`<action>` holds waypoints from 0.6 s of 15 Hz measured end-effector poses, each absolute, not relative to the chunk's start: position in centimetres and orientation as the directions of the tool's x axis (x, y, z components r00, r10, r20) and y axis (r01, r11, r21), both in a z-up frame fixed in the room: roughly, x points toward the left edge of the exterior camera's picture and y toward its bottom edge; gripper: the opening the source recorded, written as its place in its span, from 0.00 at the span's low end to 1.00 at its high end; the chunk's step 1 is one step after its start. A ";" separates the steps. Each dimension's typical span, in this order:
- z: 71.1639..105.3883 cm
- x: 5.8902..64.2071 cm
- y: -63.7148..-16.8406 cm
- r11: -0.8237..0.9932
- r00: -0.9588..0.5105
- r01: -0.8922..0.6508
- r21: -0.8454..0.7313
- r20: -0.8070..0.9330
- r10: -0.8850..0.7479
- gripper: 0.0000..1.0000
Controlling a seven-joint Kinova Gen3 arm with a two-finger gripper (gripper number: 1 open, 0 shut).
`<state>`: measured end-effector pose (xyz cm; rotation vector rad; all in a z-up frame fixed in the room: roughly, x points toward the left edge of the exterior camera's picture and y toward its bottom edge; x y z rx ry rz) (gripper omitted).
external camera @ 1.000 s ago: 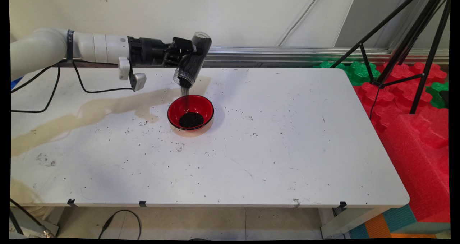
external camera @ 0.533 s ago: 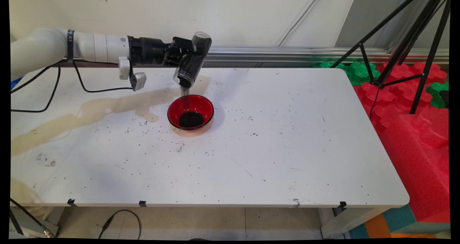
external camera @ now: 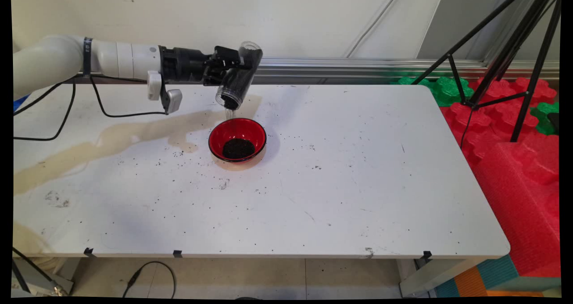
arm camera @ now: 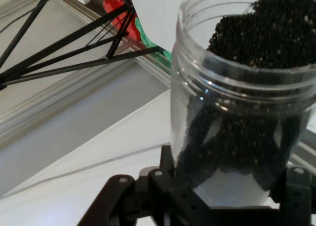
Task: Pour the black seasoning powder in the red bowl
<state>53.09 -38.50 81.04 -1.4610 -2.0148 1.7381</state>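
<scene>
My gripper [external camera: 235, 69] is shut on a clear plastic jar [external camera: 238, 78] of small black grains, held tilted with its mouth down and to the left above a red bowl [external camera: 237, 140]. A thin stream of grains falls from the jar's mouth into the bowl, which holds a dark heap at its bottom. In the hand view the jar [arm camera: 242, 97] fills the right side, its threaded neck up, grains packed toward the mouth, and the gripper [arm camera: 222, 201] clasps its base.
Loose black grains are scattered on the white table [external camera: 358, 183] around the bowl. The arm's tan shadow [external camera: 112, 138] runs across the table's left part. A black tripod [external camera: 506, 57] and red and green foam blocks [external camera: 515, 138] stand to the right.
The stream of grains has thinned and the heap in the bowl has grown a little. The jar and arm have barely moved.
</scene>
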 end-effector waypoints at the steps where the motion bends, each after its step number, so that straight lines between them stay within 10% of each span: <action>1: 81.0 53.1 -38.5 -0.098 -0.545 0.568 -0.817 -0.462 0.700 0.00; 9: 80.8 53.6 -38.5 0.061 -0.655 0.455 -0.889 -0.287 0.699 0.00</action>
